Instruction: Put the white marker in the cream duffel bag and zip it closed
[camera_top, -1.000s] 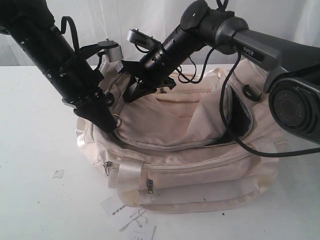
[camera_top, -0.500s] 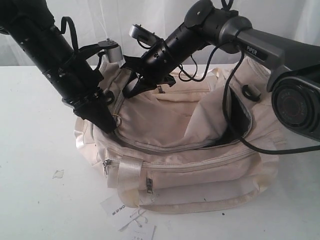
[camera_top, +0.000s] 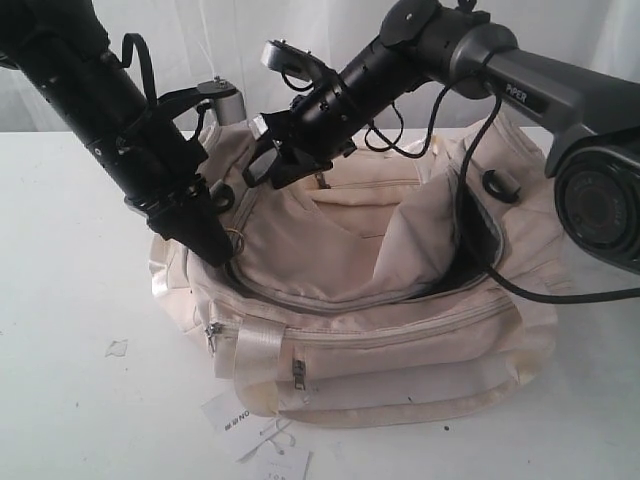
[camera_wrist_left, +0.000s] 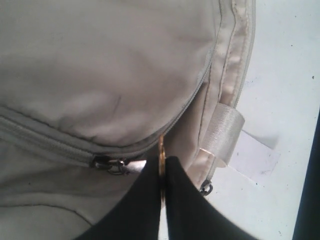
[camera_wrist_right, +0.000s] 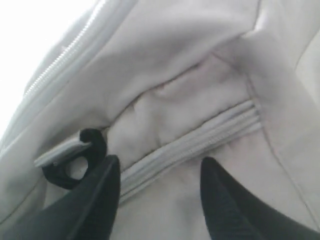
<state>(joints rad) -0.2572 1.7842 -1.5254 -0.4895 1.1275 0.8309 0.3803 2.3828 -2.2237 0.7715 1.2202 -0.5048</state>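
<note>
The cream duffel bag (camera_top: 400, 340) lies on the white table with its top zipper (camera_top: 300, 300) partly undone; dark lining shows at its right end (camera_top: 482, 232). My left gripper (camera_top: 224, 248) is at the bag's left end, shut on a small brass zipper ring (camera_wrist_left: 161, 150). My right gripper (camera_top: 272, 165) hovers open just above the bag's back rim, nothing between its fingers (camera_wrist_right: 102, 182); a zipper line (camera_wrist_right: 200, 142) and a black ring (camera_wrist_right: 95, 142) lie below it. The white marker is out of view.
White paper hang tags (camera_top: 245, 425) lie on the table in front of the bag; one shows in the left wrist view (camera_wrist_left: 256, 157). A black cable (camera_top: 520, 290) from the right arm drapes over the bag's right side. A small scrap (camera_top: 117, 347) lies front left.
My right gripper has gone from shut to open, letting go at the bag's back rim, and lifted slightly up and away. The left gripper has kept its hold and place.
</note>
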